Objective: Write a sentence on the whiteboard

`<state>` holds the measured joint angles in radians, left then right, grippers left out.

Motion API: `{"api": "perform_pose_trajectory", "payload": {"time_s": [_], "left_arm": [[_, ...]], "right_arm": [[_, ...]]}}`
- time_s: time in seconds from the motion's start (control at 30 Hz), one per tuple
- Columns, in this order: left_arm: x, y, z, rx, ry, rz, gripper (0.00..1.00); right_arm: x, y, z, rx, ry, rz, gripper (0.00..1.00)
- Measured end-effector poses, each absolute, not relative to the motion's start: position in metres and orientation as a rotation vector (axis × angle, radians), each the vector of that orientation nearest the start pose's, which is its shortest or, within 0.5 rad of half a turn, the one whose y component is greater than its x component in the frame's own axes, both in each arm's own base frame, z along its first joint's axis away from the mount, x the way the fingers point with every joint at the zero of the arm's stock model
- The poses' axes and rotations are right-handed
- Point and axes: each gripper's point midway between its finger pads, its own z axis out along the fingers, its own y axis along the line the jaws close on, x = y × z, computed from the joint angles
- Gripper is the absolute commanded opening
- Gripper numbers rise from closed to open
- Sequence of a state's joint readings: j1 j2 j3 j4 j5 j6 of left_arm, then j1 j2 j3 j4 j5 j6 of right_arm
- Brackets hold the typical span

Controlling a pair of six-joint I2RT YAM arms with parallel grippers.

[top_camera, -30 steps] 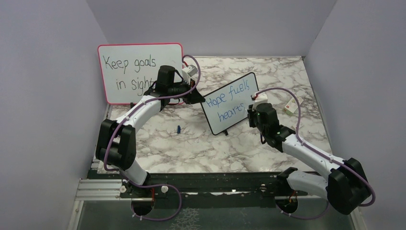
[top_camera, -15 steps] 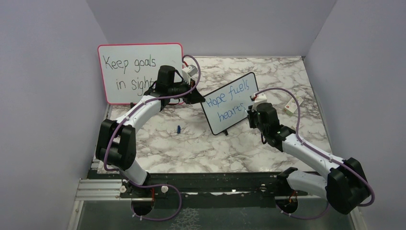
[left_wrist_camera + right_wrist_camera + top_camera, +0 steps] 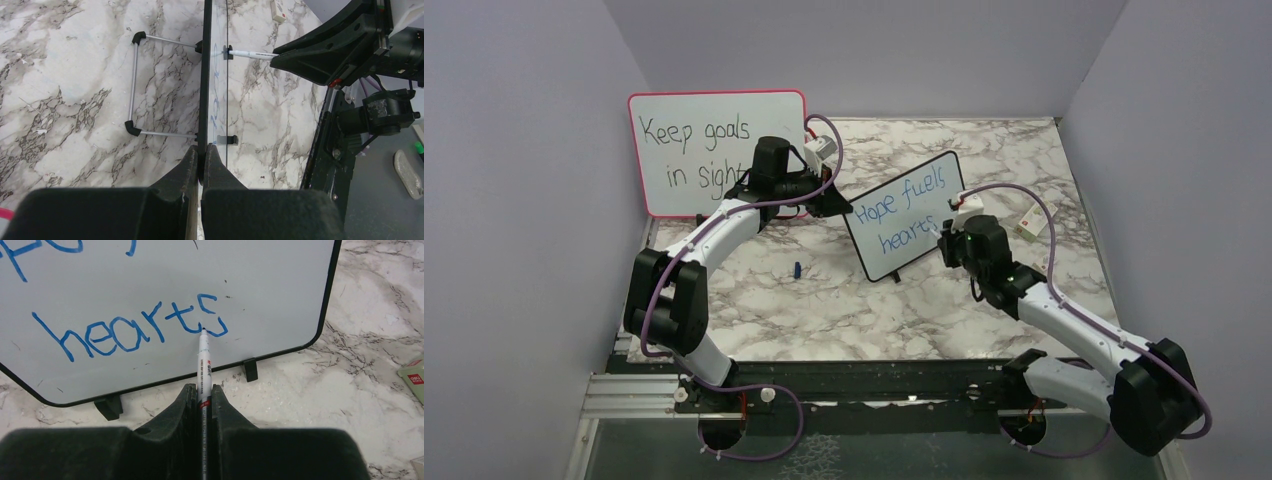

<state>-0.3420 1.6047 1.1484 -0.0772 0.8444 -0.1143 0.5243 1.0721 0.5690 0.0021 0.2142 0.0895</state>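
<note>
A marble-patterned bench (image 3: 824,310) closed in on three sides by plain lilac walls (image 3: 874,50), with a metal rail (image 3: 634,395) along the near edge carrying both arm bases. At the far left corner a pink-framed board (image 3: 684,195) leans against the wall, bearing black handwriting. A blue cap (image 3: 796,270) lies on the bench left of centre, and a small box (image 3: 1027,226) with a red label lies toward the right edge.

The whiteboard (image 3: 902,228) stands on its feet near the middle of the bench, somewhat nearer the far edge, its face turned obliquely toward the near right corner. The sentence (image 3: 892,208) runs across it in blue in two lines, "Hope fuels" above "hearts".

The left arm (image 3: 714,235) reaches across from the left. Its jaws are pinched tight on the whiteboard's thin left edge, as the left wrist view shows edge-on. The right arm (image 3: 1064,320) reaches in from the near right corner. Its jaws are clamped on a white marker (image 3: 204,360), whose tip rests at the lower curl of the final "s".

Compared with one second before, the right arm's elbow sits slightly lower and farther right, and its wrist a little nearer. The left arm, both boards, cap and box lie as they did.
</note>
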Motion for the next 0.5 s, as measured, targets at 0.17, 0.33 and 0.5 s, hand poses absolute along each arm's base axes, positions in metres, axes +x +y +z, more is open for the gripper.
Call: {"api": "perform_pose_trajectory", "payload": {"time_s": [0.17,0.33,0.5], "left_arm": [[0.346,-0.266,0.192,0.752,1.97,-1.157,0.0],[0.346,-0.266,0.192,0.752,1.97,-1.157,0.0],[0.346,-0.266,0.193,0.752,1.97,-1.157,0.0]], "right_arm": [[0.305,0.137,0.133,-0.292,2.018,0.167,0.01],[0.309,0.126,0.135,-0.227,2.015,0.127,0.01],[0.314,0.113,0.137,-0.168,2.011,0.105,0.01]]}}
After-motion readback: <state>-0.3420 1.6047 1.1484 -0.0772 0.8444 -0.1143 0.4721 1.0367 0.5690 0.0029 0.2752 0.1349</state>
